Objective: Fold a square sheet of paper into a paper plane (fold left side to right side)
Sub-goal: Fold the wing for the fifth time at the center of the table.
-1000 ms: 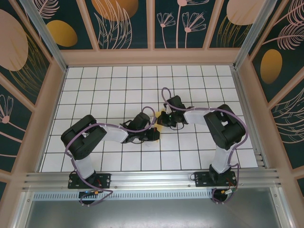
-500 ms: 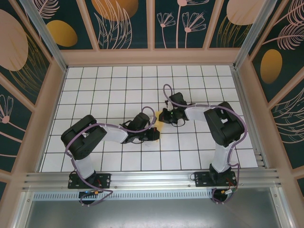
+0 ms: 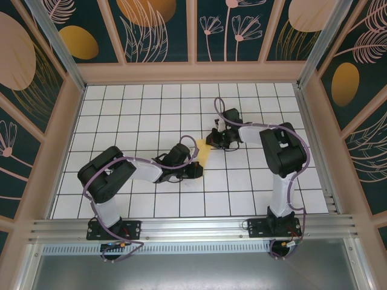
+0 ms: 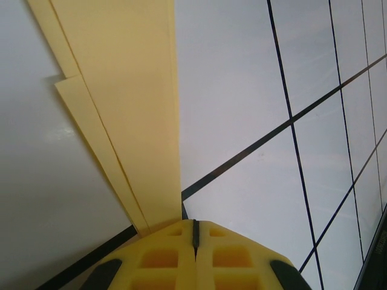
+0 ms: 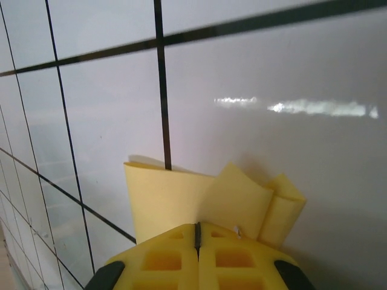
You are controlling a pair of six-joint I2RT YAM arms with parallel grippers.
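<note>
Top external | both arms reach inward | left hand [image 4: 195, 241] together on paper plane [image 4: 127, 90] tip | right hand [image 5: 198, 238] clamps other end

You've got thin, matt, creased yellow paper [image 4: 121, 90]. Table [image 5: 290, 66] tiles are glossy, smooth white. The left gripper's fingers [image 4: 160, 260] are matt yellow plastic.

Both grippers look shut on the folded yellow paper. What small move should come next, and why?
Probably the right gripper should press its end down onto the table to flatten it: the layers of the paper plane flare apart there, while the left gripper pinches the other end, where the layers lie flat.
</note>
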